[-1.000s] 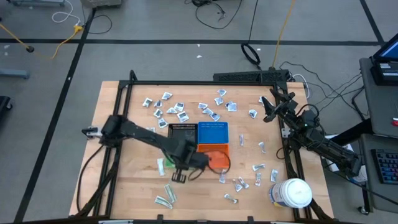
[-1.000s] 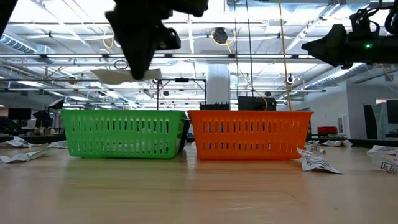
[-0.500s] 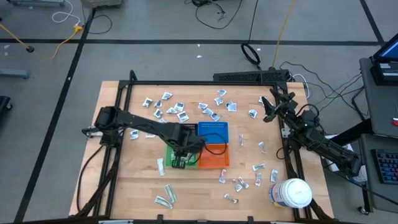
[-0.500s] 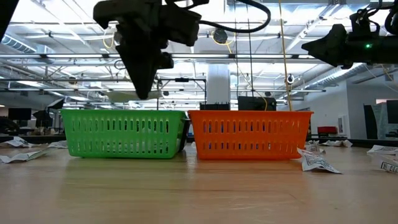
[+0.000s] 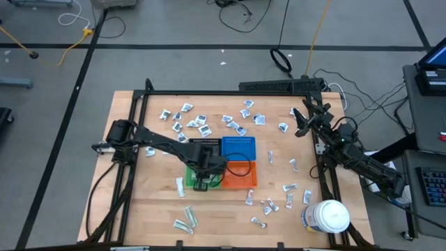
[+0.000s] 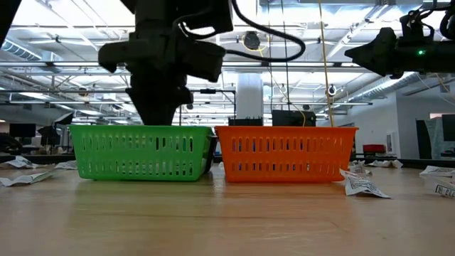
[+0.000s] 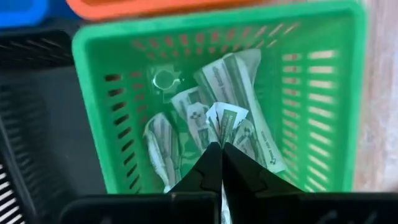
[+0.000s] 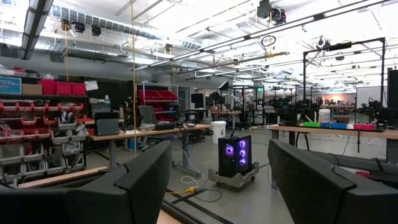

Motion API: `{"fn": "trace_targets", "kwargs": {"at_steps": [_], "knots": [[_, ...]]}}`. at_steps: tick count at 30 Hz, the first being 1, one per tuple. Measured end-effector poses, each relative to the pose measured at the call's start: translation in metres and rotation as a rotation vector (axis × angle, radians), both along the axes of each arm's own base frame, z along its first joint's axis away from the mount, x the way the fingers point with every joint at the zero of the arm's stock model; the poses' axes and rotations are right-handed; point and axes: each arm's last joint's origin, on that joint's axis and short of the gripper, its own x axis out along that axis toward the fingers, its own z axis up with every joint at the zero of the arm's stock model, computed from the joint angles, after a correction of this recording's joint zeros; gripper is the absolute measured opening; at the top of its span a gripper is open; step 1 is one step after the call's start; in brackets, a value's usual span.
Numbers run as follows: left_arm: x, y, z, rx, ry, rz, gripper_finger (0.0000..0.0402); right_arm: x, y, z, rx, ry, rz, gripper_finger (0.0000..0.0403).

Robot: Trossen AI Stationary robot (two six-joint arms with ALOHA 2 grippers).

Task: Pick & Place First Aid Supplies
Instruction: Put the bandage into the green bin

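My left gripper (image 5: 202,176) points down over the green bin (image 5: 189,174) and is shut on a small white first aid packet (image 7: 225,117). In the low view its fingers (image 6: 158,114) reach down to the green bin's rim (image 6: 142,129). Several more wrapped packets (image 7: 163,143) lie on that bin's floor. Loose packets are scattered at the far left (image 5: 191,122), the near right (image 5: 268,204) and the near left (image 5: 185,219) of the table. My right gripper (image 5: 300,123) waits open, raised at the far right, with nothing between its fingers. My left gripper pinches the packet's middle between its two fingertips. The fingers come from above, pointing down. The packet sticks out on both sides of them inside the green bin's opening. I cannot tell whether it touches the packets lying under it.
An orange bin (image 5: 240,176) stands right of the green one, with a blue bin (image 5: 238,148) and a black bin (image 5: 204,146) behind them. A large white jar (image 5: 327,215) stands at the near right corner. A black cable loops over the orange bin.
My left gripper has moved toward the table's far edge, from the near side of the bins to above the green bin. It has then sunk until its fingers reach the rim. It has stayed shut, and the packet has gone down with it into the bin's opening.
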Motion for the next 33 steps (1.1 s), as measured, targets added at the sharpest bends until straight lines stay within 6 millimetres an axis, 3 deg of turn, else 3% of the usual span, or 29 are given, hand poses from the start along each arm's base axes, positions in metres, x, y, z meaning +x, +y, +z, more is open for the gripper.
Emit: {"fn": "trace_targets", "kwargs": {"at_steps": [6,14,19,24,33], "knots": [[0.000,-0.002,-0.001,0.038,-0.006,-0.005,0.0023,0.000,0.000,0.000,0.000,0.000,0.000,0.0263],[-0.002,-0.003,0.001,0.032,0.010,0.094,0.0162,0.000,0.000,0.000,0.000,0.000,0.000,0.0263],[-0.002,-0.001,0.007,0.013,0.011,0.261,0.0216,0.000,0.000,0.000,0.000,0.000,0.000,0.0263],[-0.004,0.001,0.017,-0.021,-0.010,0.469,0.0235,0.000,0.000,0.000,0.000,0.000,0.000,0.0263],[-0.009,0.007,0.028,-0.086,0.006,0.937,0.0237,0.000,0.000,0.000,0.000,0.000,0.000,0.0263]]}}
